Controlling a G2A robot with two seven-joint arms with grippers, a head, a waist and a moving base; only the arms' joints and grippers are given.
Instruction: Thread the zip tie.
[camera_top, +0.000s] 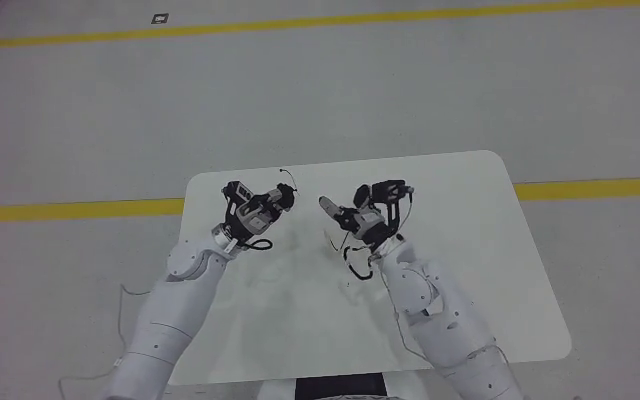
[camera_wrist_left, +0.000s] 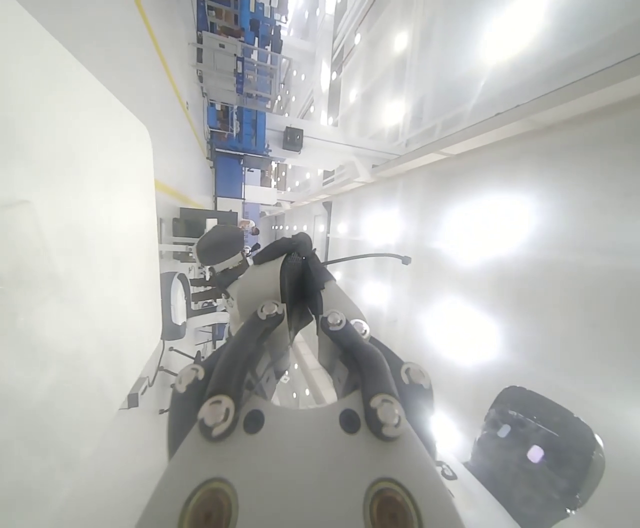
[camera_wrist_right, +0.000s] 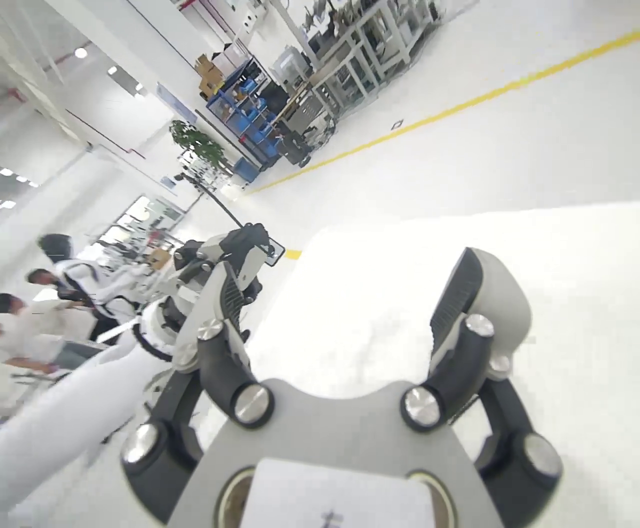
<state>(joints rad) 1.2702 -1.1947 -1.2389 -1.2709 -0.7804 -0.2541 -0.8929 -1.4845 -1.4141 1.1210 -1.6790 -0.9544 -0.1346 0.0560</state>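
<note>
Left claw (camera_wrist_left: 300, 252) pinching zip tie (camera_wrist_left: 370, 256); right claw (camera_wrist_right: 347, 282) spread above table (camera_wrist_right: 550, 250).

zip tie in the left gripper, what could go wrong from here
1. The thin zip tie sticks out unsupported from the shut left gripper. It looks bendy, so its free end may flex away when touched.
2. The right gripper is open, empty and apart from the tie. A slightly misaligned close could miss such a narrow strap.
3. Both grippers are above the table, so a slipped tie would likely drop onto it.
</note>
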